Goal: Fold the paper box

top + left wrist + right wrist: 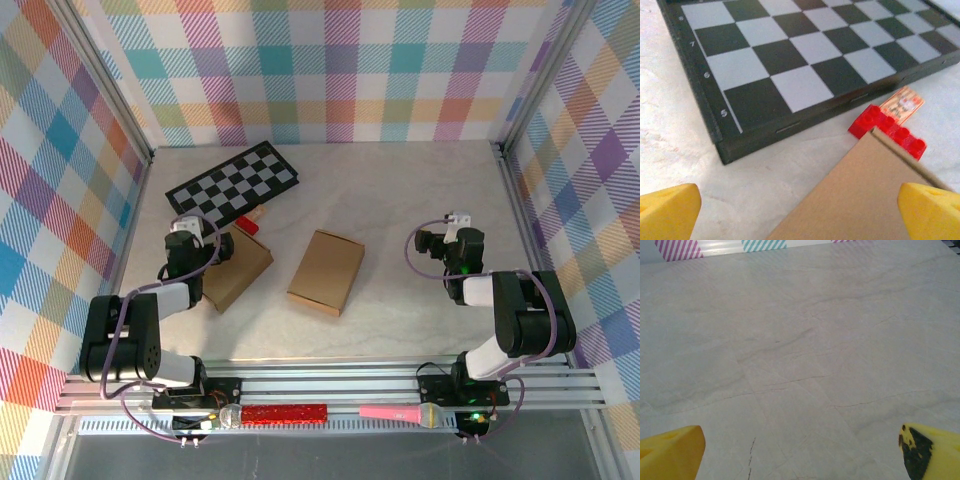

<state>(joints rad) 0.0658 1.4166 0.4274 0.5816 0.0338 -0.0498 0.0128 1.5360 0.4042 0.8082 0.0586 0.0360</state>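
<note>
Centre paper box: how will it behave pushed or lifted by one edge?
The paper box lies flat and low, so probably light, unlikely to tip or roll. On the smooth table it likely slides when pushed. Lifted by one edge, it may flex.

Two arms of black joints and white links, the left arm [150, 335] and the right arm [515, 325], each carry a looping lilac cable [406, 252]. Wrist cameras catch blunt yellow fingertips [667, 212] — one right-arm fingertip [932, 450] smudged black.

Top view down from near edge, left wrist close on black-and-white chessboard [805, 65] [233, 183] both share, right wrist low over pale marbled tabletop [800, 340].
</note>
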